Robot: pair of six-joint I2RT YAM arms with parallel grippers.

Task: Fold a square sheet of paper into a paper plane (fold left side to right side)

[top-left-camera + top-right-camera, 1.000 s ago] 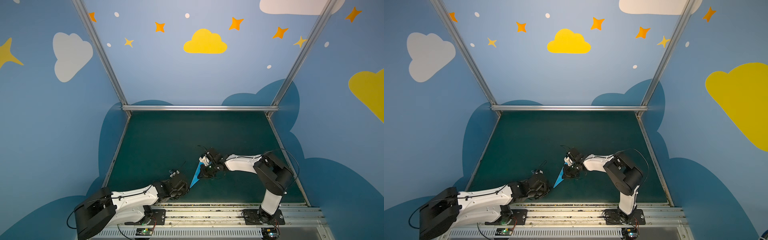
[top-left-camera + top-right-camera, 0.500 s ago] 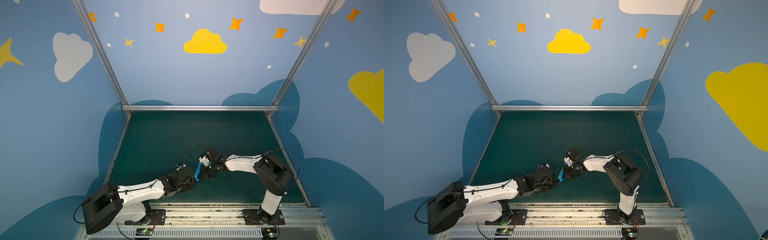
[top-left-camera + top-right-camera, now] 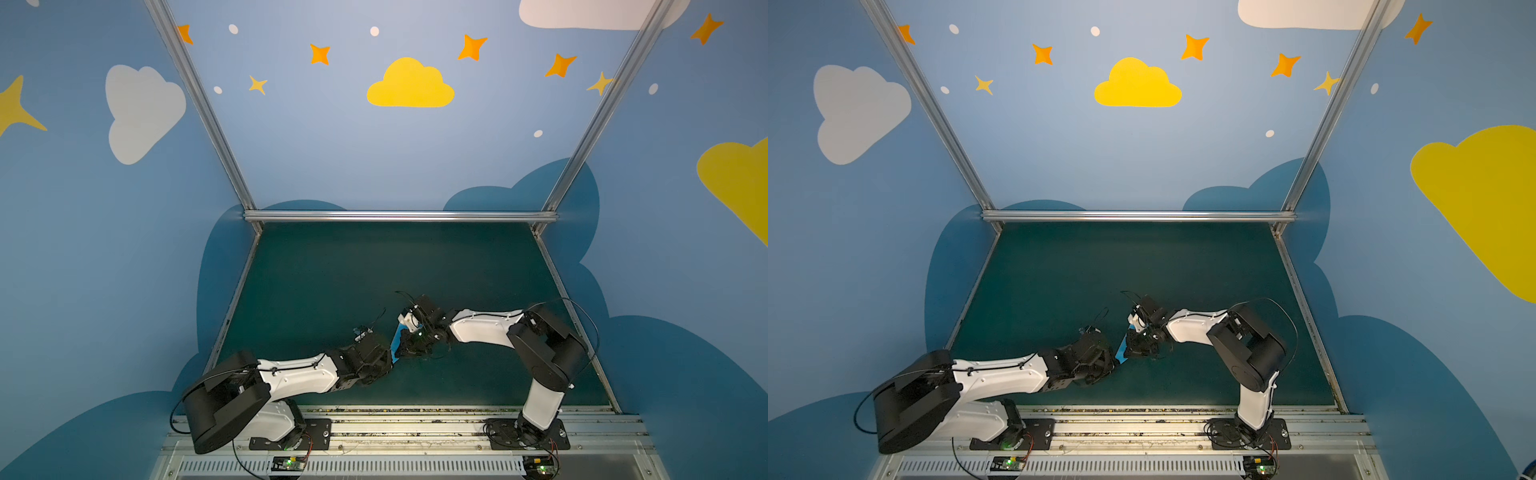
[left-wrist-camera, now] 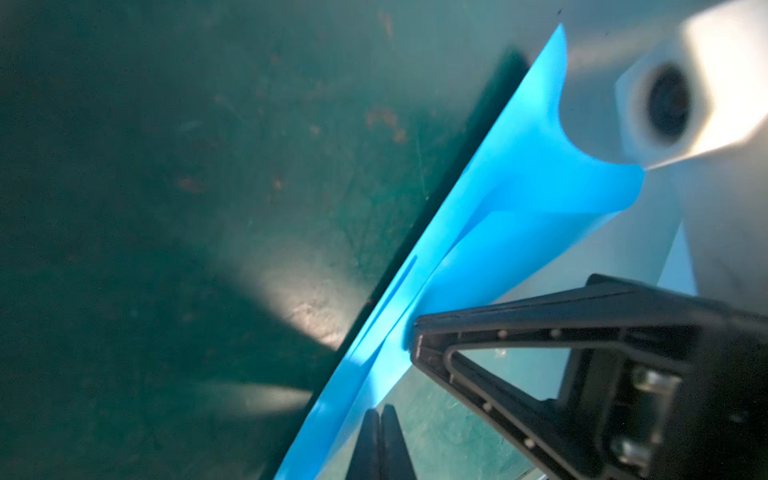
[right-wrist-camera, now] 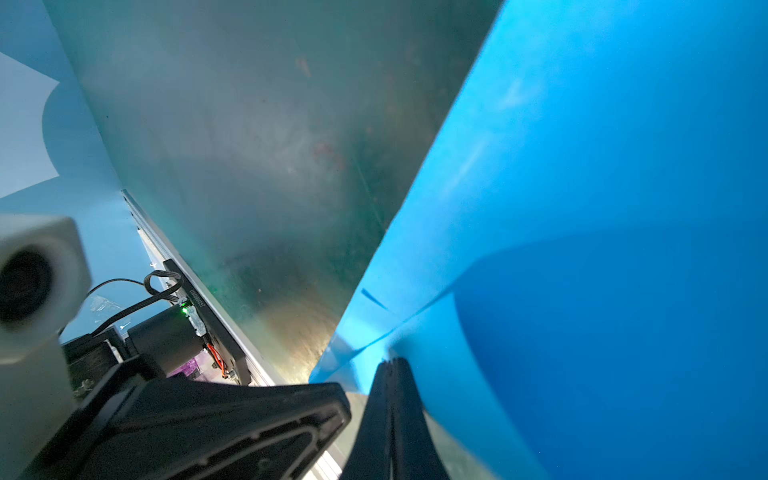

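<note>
The sheet of paper (image 3: 397,338) (image 3: 1122,353) is sky-blue and folded into a slim pointed shape like a paper plane. It stands on edge on the green mat, mostly hidden between my two grippers in both top views. My right gripper (image 5: 392,363) is shut, with its tips pinching a fold of the paper (image 5: 582,208). In the left wrist view my left gripper (image 4: 380,411) is shut with its tips right at the lower edge of the paper (image 4: 519,187). The right gripper's black fingers (image 4: 540,374) sit close beside it.
The green mat (image 3: 332,282) stretches away behind the grippers to an aluminium rail (image 3: 399,216) at the back. Metal rails and painted blue walls close off both sides. The arm bases sit on the front rail (image 3: 415,428).
My left arm has swung right and forward until its gripper meets the paper. The right gripper has hardly moved. The paper's pointed end, visible before, is now covered by the left gripper.
</note>
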